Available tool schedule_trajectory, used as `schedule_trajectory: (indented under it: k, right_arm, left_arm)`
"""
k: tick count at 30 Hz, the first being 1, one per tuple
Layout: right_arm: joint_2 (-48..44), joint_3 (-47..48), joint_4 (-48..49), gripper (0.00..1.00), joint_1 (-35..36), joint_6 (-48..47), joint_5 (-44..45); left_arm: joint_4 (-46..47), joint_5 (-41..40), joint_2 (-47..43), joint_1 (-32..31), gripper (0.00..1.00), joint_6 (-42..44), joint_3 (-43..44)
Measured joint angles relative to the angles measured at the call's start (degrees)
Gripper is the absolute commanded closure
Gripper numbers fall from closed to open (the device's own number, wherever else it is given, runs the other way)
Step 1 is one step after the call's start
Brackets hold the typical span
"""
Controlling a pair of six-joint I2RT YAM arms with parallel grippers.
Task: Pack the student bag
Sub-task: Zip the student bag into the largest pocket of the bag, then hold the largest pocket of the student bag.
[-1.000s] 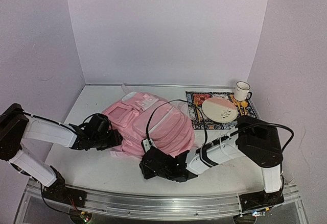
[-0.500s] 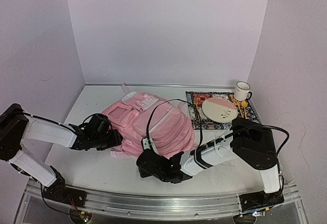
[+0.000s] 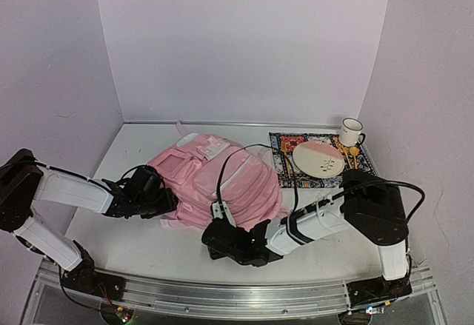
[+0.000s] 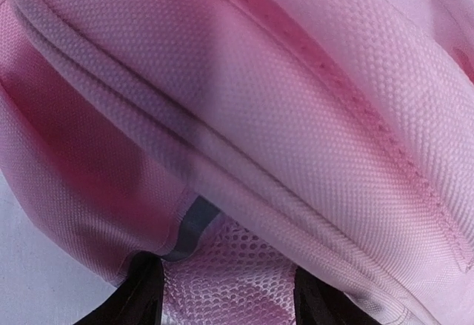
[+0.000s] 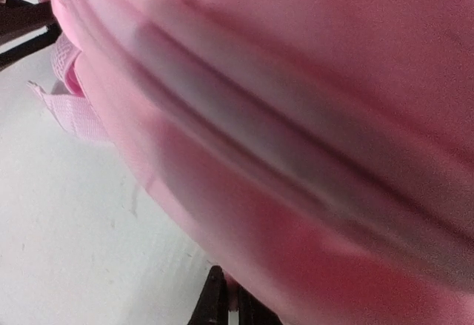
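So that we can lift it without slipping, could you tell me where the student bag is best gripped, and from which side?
I would take the student bag by the raised seam ridge along its near edge, coming in low from the near side. It lies flat and bulging, so its broad top offers nothing narrow to pinch, while the ridge stands proud.

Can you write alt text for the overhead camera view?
A pink student bag lies on a table, the left end effector at its left edge and the right end effector at its near edge. Far right, a plate sits on a patterned mat near a mug.
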Motion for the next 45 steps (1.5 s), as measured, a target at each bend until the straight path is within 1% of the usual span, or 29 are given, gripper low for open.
schedule_trajectory:
  k: [5, 8, 13, 17, 19, 22, 25, 29, 32, 34, 36, 40, 45]
  right_arm:
    - [-5.38, -5.27, -1.50, 1.00, -0.53, -2.27, -3.00]
    - [-8.72, -7.95, -2.23, 1.00, -0.95, -3.81, -4.77]
    - [-13.38, -11.01, -2.85, 1.00, -1.18, -6.52, -7.75]
    - [-14.62, -10.67, -3.91, 1.00, -1.10, -9.58, -10.24]
    - [-13.83, -8.22, -5.13, 1.00, -0.67, -11.60, -11.59]
    - [-10.21, -1.52, -6.16, 1.00, 0.26, -14.36, -13.73]
    - [-5.40, 5.64, -7.10, 1.00, 1.02, -16.79, -15.74]
    - [0.18, 14.20, -8.49, 1.00, 1.51, -19.49, -16.84]
    - [3.40, 19.01, -8.79, 1.00, 1.58, -20.90, -16.97]
    - [4.59, 20.88, -9.27, 1.00, 1.56, -21.42, -16.97]
    - [5.65, 22.27, -9.43, 1.00, 1.52, -21.79, -16.95]
    - [6.46, 23.02, -9.35, 1.00, 1.26, -22.26, -17.00]
    - [6.53, 23.13, -9.08, 1.00, 1.00, -22.43, -17.03]
  left_arm:
    - [-2.22, -0.89, 1.62, 0.39, 0.41, 0.14, 1.95]
    - [-2.49, -1.00, 3.03, 2.09, 0.42, 0.46, 3.23]
    - [-2.53, 0.17, 4.86, 6.71, 0.42, 1.98, 5.11]
    - [-3.40, 1.35, 6.51, 11.84, 0.42, 3.88, 7.25]
    - [-4.21, 1.71, 8.27, 14.64, 0.42, 4.86, 9.30]
    - [-5.25, 1.87, 10.97, 18.05, 0.42, 5.83, 12.74]
    - [-6.44, 1.81, 13.15, 20.92, 0.39, 6.61, 15.70]
    - [-8.55, 1.49, 14.07, 23.21, 0.32, 7.96, 18.94]
    - [-9.01, 1.68, 13.48, 23.90, 0.20, 7.96, 19.53]
    - [-9.44, 2.86, 11.71, 24.17, 0.15, 7.33, 18.88]
    - [-9.58, 5.01, 8.43, 24.16, 0.12, 6.64, 17.06]
    - [-9.54, 9.47, -2.35, 23.18, 0.10, 3.96, 10.24]
    - [-9.60, 14.61, -15.11, 18.82, 0.10, -1.18, 1.03]
